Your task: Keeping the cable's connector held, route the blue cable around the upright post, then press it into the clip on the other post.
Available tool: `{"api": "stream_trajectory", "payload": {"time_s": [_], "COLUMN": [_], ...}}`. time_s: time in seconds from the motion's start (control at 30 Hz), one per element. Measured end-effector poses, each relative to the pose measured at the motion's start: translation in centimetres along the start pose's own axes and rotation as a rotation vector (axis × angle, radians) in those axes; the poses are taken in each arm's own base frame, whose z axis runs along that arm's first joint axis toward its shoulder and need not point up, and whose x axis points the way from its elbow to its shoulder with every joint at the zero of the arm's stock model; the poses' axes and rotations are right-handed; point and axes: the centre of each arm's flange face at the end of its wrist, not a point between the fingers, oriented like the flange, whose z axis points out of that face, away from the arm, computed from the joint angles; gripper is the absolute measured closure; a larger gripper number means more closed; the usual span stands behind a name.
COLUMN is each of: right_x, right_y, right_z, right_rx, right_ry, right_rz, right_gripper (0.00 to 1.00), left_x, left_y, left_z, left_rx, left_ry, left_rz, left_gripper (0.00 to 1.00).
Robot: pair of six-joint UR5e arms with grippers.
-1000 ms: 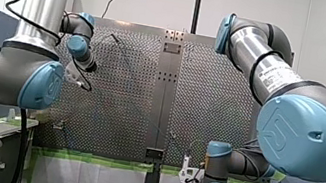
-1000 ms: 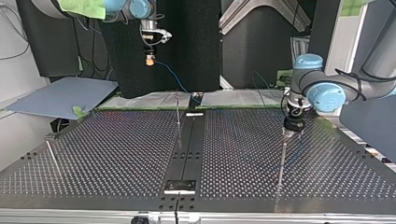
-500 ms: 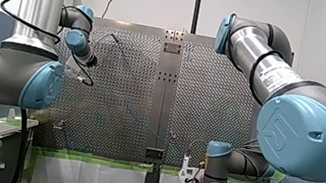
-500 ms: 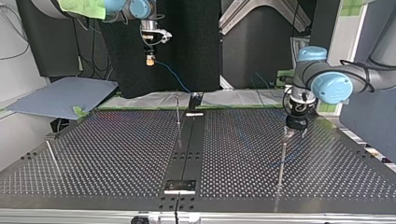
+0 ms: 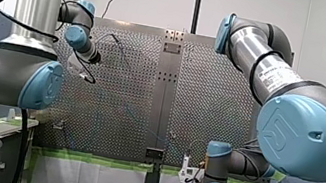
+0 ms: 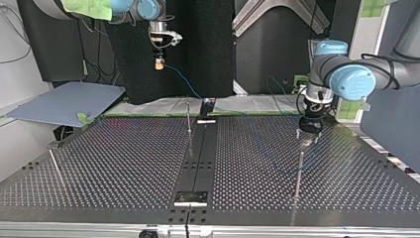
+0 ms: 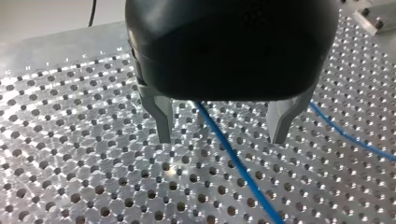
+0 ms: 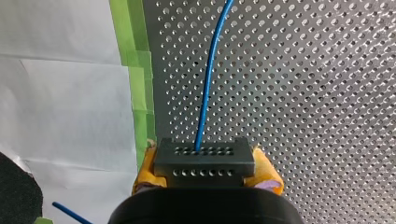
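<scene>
My right gripper (image 8: 205,173) is shut on the black connector (image 8: 204,161), its yellow pads (image 8: 144,170) on both sides. It hangs past the table's far edge in the top view (image 6: 159,60). The blue cable (image 8: 208,84) leaves the connector and runs over the perforated plate. My left gripper (image 7: 220,127) is open, and the blue cable (image 7: 236,161) passes loosely between its metal fingers (image 7: 162,119). In the top view my left gripper (image 6: 308,133) hovers just above the top of a thin post (image 6: 298,168) at the right. A second thin post (image 6: 188,119) stands at the middle.
A third thin post (image 6: 55,167) leans near the top view's left edge. A black centre rail (image 6: 198,158) splits the perforated table (image 6: 124,163). Green tape (image 8: 135,70) and white sheeting line the table edge under my right gripper. A grey board (image 6: 64,101) lies beyond the far left corner.
My left arm's wrist has lifted and swung towards the far side of the table, with its gripper staying over the right post. My right arm has not moved.
</scene>
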Motion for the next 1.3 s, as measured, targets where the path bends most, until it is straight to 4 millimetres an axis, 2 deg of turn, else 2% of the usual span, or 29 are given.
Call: {"api": "stream_trajectory", "payload": {"time_s": [0.5, 1.03, 1.3], "right_x": [0.0, 0.2, 0.2], "right_y": [0.0, -0.1, -0.1], "right_z": [0.0, 0.2, 0.3], "right_rx": [0.003, 0.011, 0.014], "right_ry": [0.002, 0.015, 0.019], "right_rz": [0.001, 0.013, 0.017], "right_gripper": [1.00, 1.00, 1.00], "left_x": [0.6, 0.3, 0.1], "left_y": [-0.8, -3.0, -3.3], "left_z": [-1.9, -5.8, -6.4], "left_rx": [0.004, 0.030, 0.034], "left_ry": [0.002, -0.015, -0.029], "left_rz": [0.007, 0.017, 0.028], "left_gripper": [0.02, 0.02, 0.02]}}
